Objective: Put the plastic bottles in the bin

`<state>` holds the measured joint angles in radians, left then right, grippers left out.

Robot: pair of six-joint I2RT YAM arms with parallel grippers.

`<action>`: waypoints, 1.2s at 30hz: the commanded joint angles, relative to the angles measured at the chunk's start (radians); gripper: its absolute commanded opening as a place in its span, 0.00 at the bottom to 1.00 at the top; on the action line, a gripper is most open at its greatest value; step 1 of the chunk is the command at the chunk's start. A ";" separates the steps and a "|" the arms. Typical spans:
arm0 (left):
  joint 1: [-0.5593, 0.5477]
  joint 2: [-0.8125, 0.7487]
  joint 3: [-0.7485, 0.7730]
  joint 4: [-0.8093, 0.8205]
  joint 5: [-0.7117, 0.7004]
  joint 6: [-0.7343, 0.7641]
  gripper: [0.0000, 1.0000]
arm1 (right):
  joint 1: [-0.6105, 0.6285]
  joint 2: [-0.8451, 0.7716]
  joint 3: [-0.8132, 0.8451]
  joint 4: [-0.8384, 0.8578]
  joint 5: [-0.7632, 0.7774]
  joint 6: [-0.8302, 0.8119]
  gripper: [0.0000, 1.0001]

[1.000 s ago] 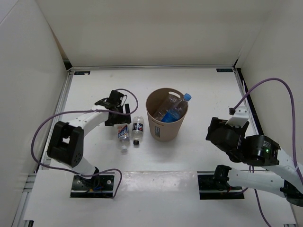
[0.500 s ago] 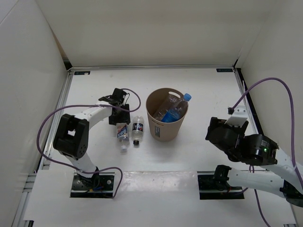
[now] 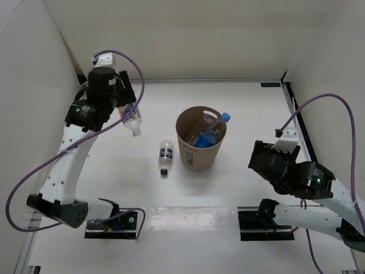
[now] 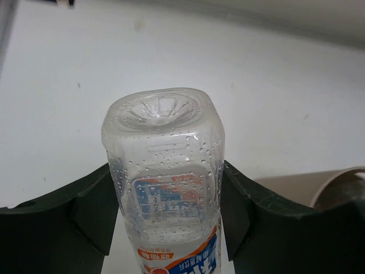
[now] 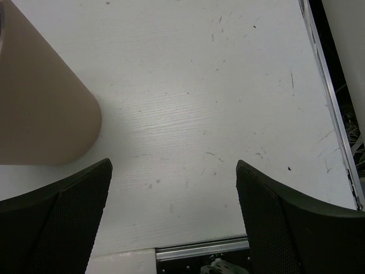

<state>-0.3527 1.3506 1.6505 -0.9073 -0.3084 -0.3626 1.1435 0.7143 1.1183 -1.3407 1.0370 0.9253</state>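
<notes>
My left gripper (image 3: 125,107) is raised high over the back left of the table, shut on a clear white-labelled plastic bottle (image 3: 132,121) that hangs cap-down. In the left wrist view the bottle (image 4: 165,165) sits base-outward between both black fingers (image 4: 91,211). The tan bin (image 3: 199,149) stands at the table's middle, holding a blue-labelled bottle (image 3: 212,133) and an unlabelled clear one (image 3: 198,130). A short dark-labelled bottle (image 3: 165,156) lies just left of the bin. My right gripper (image 5: 174,211) stands open and empty to the right of the bin (image 5: 40,103).
White walls close in the table at the back and both sides. A metal rail (image 5: 333,114) runs along the right edge. The bin's rim (image 4: 302,185) shows at the lower right of the left wrist view.
My left gripper shut on the white-labelled bottle beside the dark-labelled one and lifted it up and to the back left. The right arm has not moved.
</notes>
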 commanded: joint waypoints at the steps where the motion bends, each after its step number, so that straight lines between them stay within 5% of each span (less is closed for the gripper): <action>1: 0.006 -0.042 0.048 0.061 0.024 0.048 0.56 | -0.001 0.002 0.018 -0.017 0.017 -0.003 0.90; 13: -0.212 -0.094 -0.069 0.691 0.198 0.295 0.67 | -0.024 -0.001 0.014 -0.009 0.018 -0.008 0.90; 19: -0.414 0.025 -0.064 0.801 0.071 0.498 0.64 | -0.044 0.008 0.012 -0.003 0.014 -0.011 0.90; 32: -0.528 0.176 -0.195 1.131 -0.040 0.606 0.65 | -0.050 0.013 0.009 0.002 0.011 -0.019 0.90; 36: -0.565 0.183 -0.263 1.229 -0.089 0.637 0.73 | -0.056 0.016 0.009 0.008 0.009 -0.025 0.90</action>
<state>-0.8921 1.5578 1.4155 0.1871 -0.3386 0.2279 1.0931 0.7219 1.1179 -1.3396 1.0256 0.9047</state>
